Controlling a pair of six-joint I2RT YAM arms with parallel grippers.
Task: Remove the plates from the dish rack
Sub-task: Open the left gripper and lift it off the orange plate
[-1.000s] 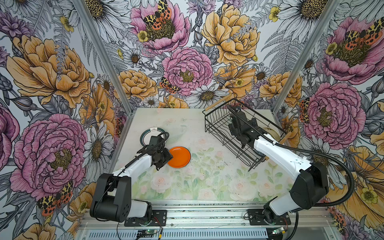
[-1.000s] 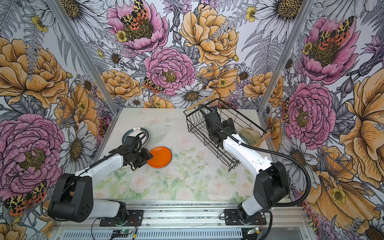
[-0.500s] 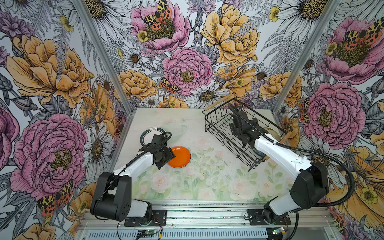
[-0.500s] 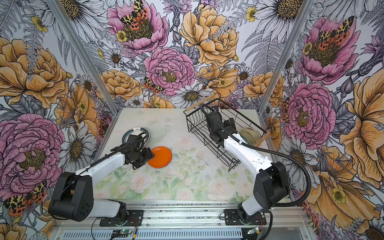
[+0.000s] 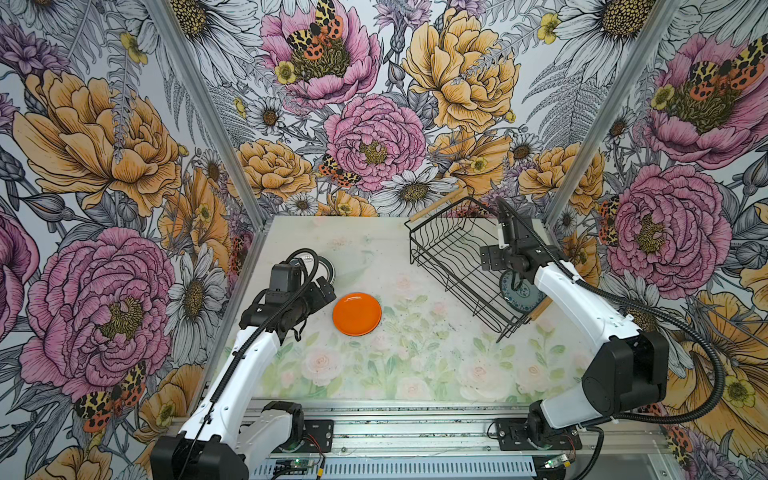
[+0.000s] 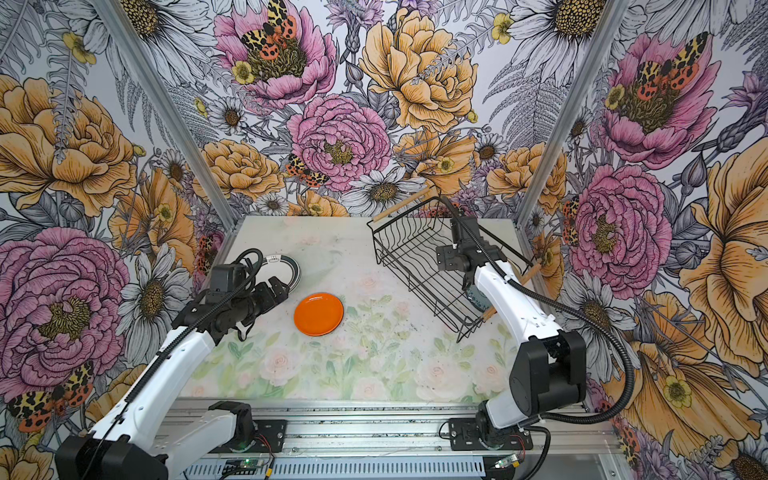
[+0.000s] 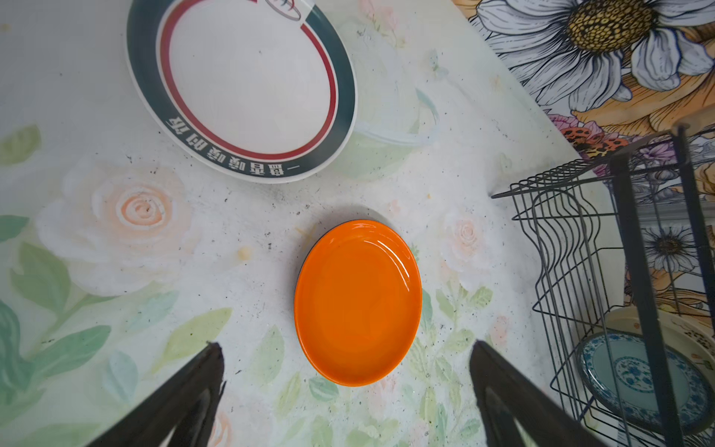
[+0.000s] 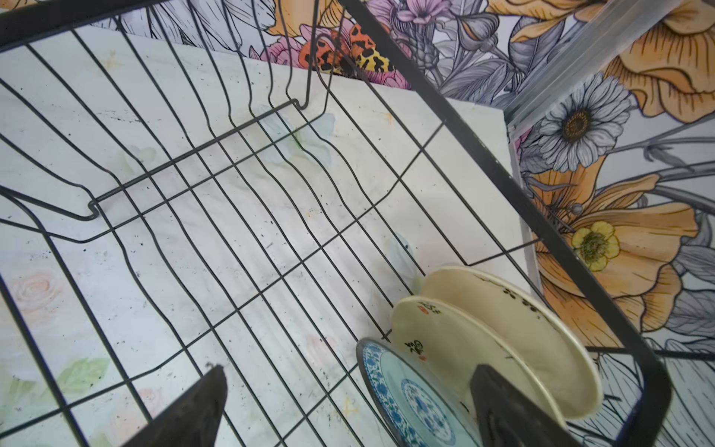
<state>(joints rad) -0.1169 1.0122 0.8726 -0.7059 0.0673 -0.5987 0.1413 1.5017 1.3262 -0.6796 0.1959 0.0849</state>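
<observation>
A plain orange plate (image 5: 356, 313) (image 6: 318, 313) lies flat on the table, just ahead of my left gripper (image 7: 346, 347), which is open and holds nothing. A white plate (image 7: 240, 85) with a dark rim lies flat behind it, partly under the left arm in both top views. The black wire dish rack (image 5: 453, 249) (image 6: 415, 249) stands at the back right. At its near end a teal patterned plate (image 8: 410, 394) and two cream plates (image 8: 514, 317) stand on edge. My right gripper (image 8: 350, 369) is open above the rack, with nothing between its fingers.
The rack's wooden handles (image 5: 440, 203) stick out at both ends. Its right side is close to the flowered wall (image 5: 582, 257). The rack's other slots (image 8: 232, 193) hold nothing.
My left gripper has opened and drawn back a little from the orange plate, which stays flat on the table. The right gripper has shifted slightly above the rack toward the standing plates.
</observation>
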